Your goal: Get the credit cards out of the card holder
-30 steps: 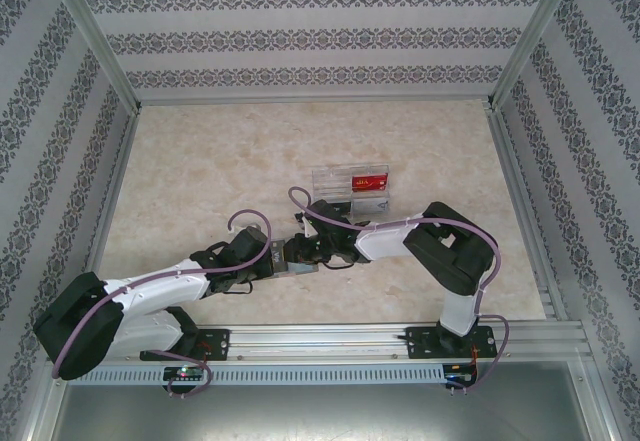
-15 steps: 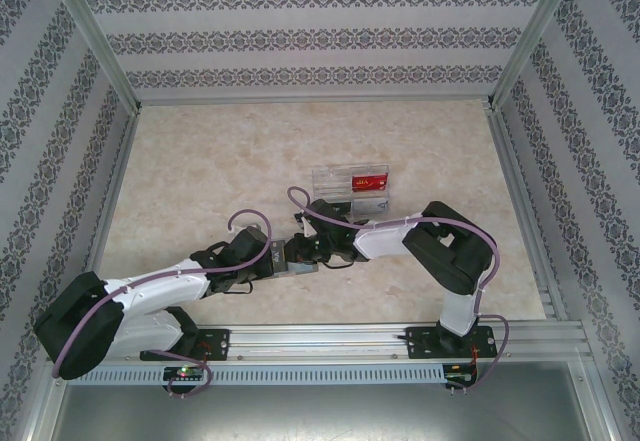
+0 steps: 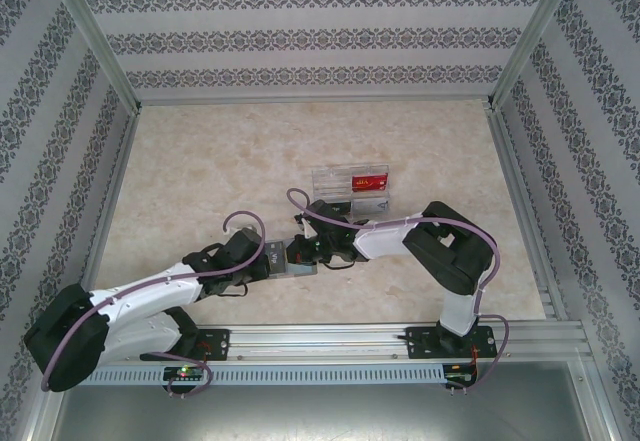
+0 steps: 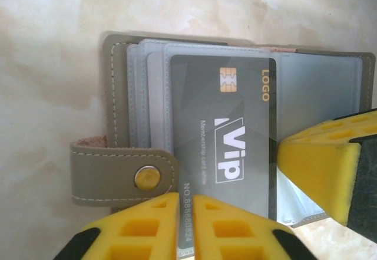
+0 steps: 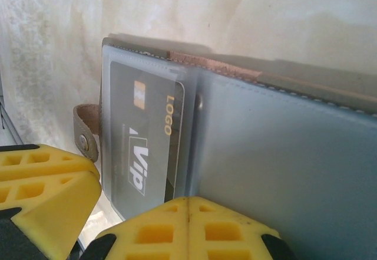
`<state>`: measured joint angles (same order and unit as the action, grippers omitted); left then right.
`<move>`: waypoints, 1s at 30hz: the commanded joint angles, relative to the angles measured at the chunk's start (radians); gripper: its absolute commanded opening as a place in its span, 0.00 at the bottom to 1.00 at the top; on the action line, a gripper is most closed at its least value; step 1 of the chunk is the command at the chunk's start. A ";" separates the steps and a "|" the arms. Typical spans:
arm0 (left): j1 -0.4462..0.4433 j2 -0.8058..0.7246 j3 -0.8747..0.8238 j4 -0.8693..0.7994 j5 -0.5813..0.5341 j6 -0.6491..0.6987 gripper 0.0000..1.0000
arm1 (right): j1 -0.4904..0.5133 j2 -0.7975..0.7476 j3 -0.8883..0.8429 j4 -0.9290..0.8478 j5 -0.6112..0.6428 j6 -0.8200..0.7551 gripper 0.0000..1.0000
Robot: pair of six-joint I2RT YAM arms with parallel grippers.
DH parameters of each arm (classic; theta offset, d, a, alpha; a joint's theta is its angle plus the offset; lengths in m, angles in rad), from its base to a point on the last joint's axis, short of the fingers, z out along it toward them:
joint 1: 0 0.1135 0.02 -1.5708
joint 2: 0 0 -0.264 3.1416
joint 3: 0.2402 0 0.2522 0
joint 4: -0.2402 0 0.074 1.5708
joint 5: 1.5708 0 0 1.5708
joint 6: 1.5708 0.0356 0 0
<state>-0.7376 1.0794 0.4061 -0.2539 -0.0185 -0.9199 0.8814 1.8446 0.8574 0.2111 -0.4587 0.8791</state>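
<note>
Card holder (image 4: 118,95): we see it lying open and flat on the table (image 3: 200,181), close to the near edge and about mid-width, between the two claws (image 3: 292,267).
Tab (image 4: 118,174): a grey strap with a round metal snap juts from the holder's edge, just beside the left claw's fingers.
Dark card (image 4: 224,142): it lies face up among the holder's clear sleeves (image 4: 318,95), showing a chip and "Vip" lettering (image 5: 147,136).
Left claw (image 4: 186,213): it sits at the card's end, fingers drawn nearly together with a thin slit between them. We cannot tell whether it is grasping anything (image 3: 272,259).
Right claw (image 5: 188,213): it is clenched, pads pressed together, at the holder's other panel (image 3: 303,252). We cannot tell whether a sleeve is pinched.
Red card (image 3: 369,180): it lies at the right end of the clear tray (image 3: 335,183), farther back and to the right of the holder.
</note>
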 commanded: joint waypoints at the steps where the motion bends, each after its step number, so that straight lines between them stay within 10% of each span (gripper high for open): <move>1: 0.013 0.000 0.025 -0.058 -0.026 0.025 0.18 | 0.001 -0.034 0.011 -0.029 0.000 -0.025 0.02; 13: 0.033 0.068 0.023 -0.002 0.003 0.046 0.08 | 0.004 -0.043 0.022 -0.045 -0.004 -0.032 0.20; 30: 0.033 0.088 -0.002 0.024 0.019 0.023 0.04 | 0.011 -0.006 0.044 -0.071 -0.001 -0.020 0.21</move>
<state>-0.7174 1.1503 0.4171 -0.2199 -0.0135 -0.8906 0.8818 1.8252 0.8837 0.1608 -0.4614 0.8608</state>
